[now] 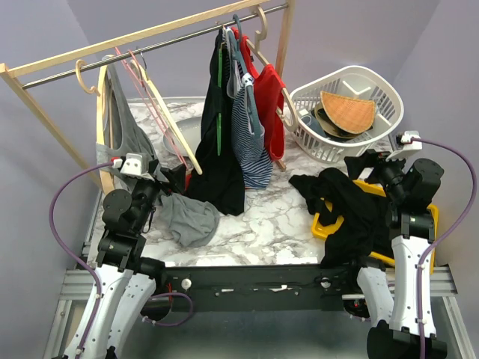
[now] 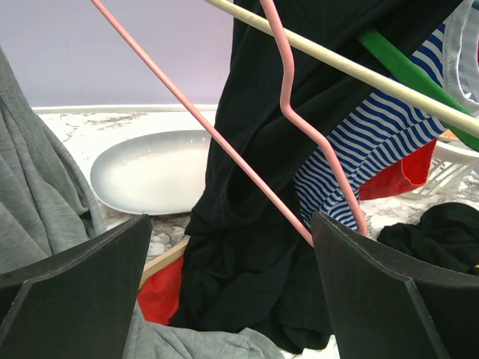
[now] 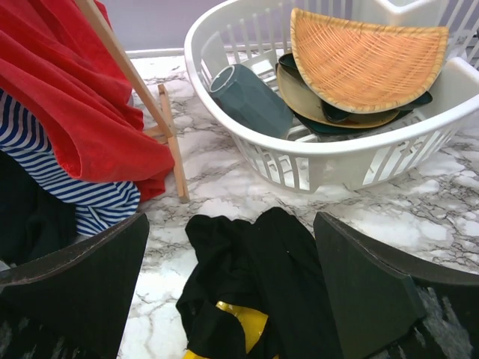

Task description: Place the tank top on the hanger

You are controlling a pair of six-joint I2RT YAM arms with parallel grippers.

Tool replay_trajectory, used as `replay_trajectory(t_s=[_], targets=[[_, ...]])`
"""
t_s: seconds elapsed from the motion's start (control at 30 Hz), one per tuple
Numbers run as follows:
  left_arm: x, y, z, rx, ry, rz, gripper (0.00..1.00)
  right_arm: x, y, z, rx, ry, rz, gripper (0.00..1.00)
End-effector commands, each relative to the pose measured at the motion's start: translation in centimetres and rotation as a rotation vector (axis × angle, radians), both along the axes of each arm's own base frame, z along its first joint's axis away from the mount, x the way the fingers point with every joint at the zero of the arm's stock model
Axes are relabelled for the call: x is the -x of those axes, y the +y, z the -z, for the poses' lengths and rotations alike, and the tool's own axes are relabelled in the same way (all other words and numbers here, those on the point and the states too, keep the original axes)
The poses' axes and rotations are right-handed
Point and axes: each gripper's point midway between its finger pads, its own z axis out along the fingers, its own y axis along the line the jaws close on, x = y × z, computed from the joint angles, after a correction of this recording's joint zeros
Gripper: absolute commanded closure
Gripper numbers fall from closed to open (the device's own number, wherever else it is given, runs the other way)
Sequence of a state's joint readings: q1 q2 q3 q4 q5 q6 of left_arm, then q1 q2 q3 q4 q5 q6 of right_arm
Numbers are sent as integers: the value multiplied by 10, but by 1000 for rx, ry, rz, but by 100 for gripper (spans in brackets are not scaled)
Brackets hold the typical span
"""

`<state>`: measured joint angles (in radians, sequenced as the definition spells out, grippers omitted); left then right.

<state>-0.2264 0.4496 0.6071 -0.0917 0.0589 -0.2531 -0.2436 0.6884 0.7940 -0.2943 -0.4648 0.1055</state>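
Here the left arm rises from its base at the near left corner and bends forward, so that the left gripper points toward the clothes on the rack; in the left wrist view its two dark fingers stand wide apart with nothing clamped between them, and past the gap are the black garment with a green hanger and the pink wire hanger. The right arm stands upright at the near right corner with its wrist folded over, and the right gripper aims nearly level, forward and leftward; it too is spread open and holds nothing, hanging above the tank top. The tank top is plain black and limp, crumpled in a loose heap on the marble table at the right, partly lying over a yellow tray whose yellow shows through a fold, with its near part trailing toward the table edge. It lies just in front of the white laundry basket, apart from it. The hanger is well apart from the tank top: it hangs from the rack's rail on the left, beside the pink one, its slim cream arm slanting down in front of the hanging clothes, bare of any garment.
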Motion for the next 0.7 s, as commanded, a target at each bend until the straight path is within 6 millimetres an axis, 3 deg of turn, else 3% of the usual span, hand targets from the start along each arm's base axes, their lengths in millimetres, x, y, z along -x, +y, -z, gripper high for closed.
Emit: replay_trajectory(t_s=[0.0, 0.37, 0.47, 0.67], targets=[[2, -3, 1, -17, -8, 23, 1, 2, -1, -22, 14, -64, 4, 0], [3, -4, 1, -17, -10, 26, 1, 6, 9, -19, 40, -71, -64, 0], [4, -4, -1, -14, -16, 26, 1, 9, 18, -15, 81, -79, -143, 0], [5, -6, -1, -12, -15, 42, 1, 34, 57, -12, 287, -165, -502, 0]])
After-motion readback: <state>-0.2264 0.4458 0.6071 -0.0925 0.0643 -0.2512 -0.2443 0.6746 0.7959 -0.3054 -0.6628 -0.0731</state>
